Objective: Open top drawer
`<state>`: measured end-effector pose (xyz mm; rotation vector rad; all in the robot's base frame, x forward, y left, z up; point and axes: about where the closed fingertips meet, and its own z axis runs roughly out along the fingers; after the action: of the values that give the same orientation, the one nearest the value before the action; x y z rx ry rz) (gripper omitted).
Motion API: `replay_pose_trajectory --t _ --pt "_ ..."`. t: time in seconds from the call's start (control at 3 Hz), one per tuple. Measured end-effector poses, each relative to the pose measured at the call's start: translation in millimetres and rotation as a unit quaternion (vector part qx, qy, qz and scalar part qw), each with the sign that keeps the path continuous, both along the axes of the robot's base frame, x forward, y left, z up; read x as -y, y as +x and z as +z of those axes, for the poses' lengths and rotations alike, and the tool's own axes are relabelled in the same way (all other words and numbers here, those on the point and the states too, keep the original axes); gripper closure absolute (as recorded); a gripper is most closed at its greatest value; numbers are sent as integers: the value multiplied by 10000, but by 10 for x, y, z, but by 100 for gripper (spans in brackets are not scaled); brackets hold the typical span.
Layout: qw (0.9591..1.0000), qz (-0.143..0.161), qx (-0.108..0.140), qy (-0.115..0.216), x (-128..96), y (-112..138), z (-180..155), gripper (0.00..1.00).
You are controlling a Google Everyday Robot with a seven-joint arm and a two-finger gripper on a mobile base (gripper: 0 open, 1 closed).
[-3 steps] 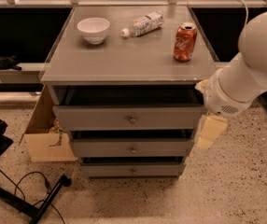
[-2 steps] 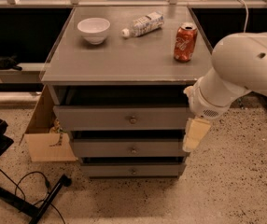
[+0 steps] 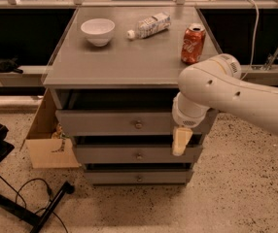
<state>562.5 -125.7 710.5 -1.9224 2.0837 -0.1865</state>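
Cream tool (image 3: 181, 142), state unclear, before flat grey top drawer (image 3: 110, 123), round metal knob (image 3: 138, 125).

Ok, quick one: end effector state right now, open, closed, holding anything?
End effector: open or closed cannot be told, nothing seen held. It hangs in front of the top drawer, right of its knob, not on it.

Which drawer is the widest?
The top drawer, just under the tabletop. The middle drawer and bottom drawer are narrower. The gripper hangs near the top drawer's right end.
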Motion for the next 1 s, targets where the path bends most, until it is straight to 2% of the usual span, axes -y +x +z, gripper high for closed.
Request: replay_pose_trajectory --t 0.33,0.67,1.0 --pt "9998 -23 -38 -181 -87 265 -290 0" --pt "9995 -98 -199 -219 -131 469 -545 0" --pt "9989 -198 -396 -161 -147 596 -761 18"
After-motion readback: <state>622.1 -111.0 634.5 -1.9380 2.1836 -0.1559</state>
